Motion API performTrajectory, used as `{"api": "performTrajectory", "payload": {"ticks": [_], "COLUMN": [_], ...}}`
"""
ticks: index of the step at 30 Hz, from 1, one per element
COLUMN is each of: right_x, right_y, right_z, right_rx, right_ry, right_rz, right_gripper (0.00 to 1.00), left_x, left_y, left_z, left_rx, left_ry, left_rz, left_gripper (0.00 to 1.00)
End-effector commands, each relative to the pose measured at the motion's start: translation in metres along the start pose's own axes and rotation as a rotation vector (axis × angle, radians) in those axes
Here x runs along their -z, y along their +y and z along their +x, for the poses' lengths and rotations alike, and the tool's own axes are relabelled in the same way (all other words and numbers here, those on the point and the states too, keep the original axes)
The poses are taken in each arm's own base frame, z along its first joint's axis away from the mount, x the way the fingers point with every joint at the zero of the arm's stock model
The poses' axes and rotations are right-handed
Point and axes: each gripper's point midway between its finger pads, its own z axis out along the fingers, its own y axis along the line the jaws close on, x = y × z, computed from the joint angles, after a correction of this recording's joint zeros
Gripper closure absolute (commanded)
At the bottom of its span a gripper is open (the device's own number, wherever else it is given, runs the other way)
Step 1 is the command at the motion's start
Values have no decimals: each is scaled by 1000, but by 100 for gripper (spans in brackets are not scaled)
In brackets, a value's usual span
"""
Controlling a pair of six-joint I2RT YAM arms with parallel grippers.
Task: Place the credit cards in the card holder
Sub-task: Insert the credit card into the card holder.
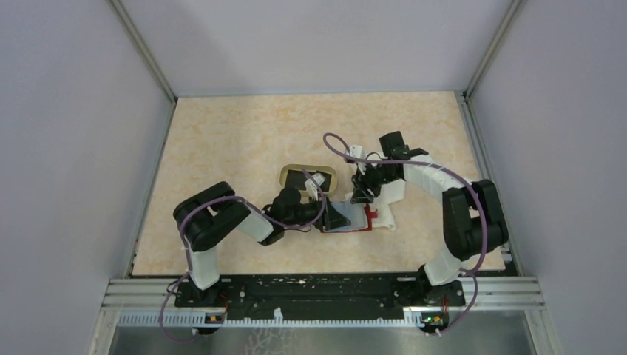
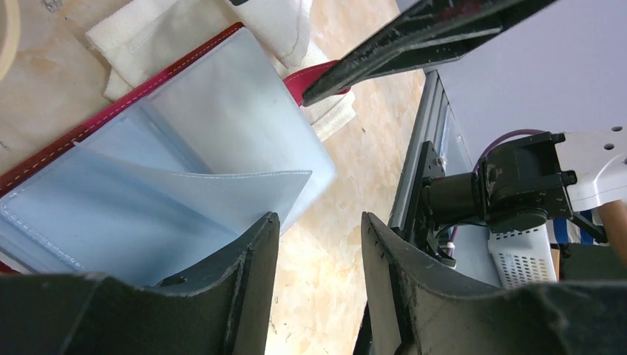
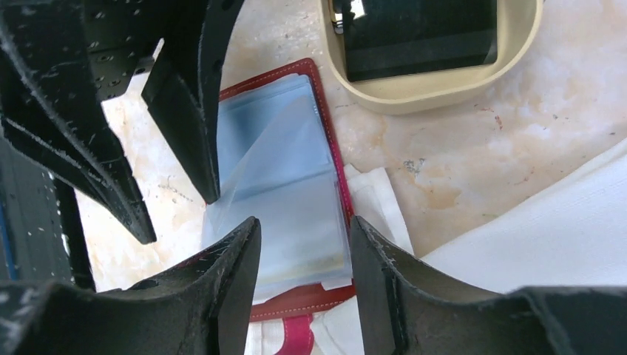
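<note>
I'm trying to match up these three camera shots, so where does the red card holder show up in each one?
Top camera: the card holder lies open near the table's centre.
Left wrist: it fills the left half, clear sleeves showing.
Right wrist: it sits mid-picture.
Shared landmark: the white cloth at its red edge.
</note>
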Motion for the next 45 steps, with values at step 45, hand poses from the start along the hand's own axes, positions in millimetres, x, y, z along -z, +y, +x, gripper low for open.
{"api": "performTrajectory", "payload": {"ticks": [45], "right_x": [-39], "right_y": [49], "right_z": [-1], "right_rx": [-163], "right_ry": [102], "right_rz": [-298], "right_gripper": [67], "left_x": [34], "left_y": [17], "left_z": [0], "left_rx": [-109], "left_ry": [-96], "left_rz": [-93], "left_gripper": [49]}}
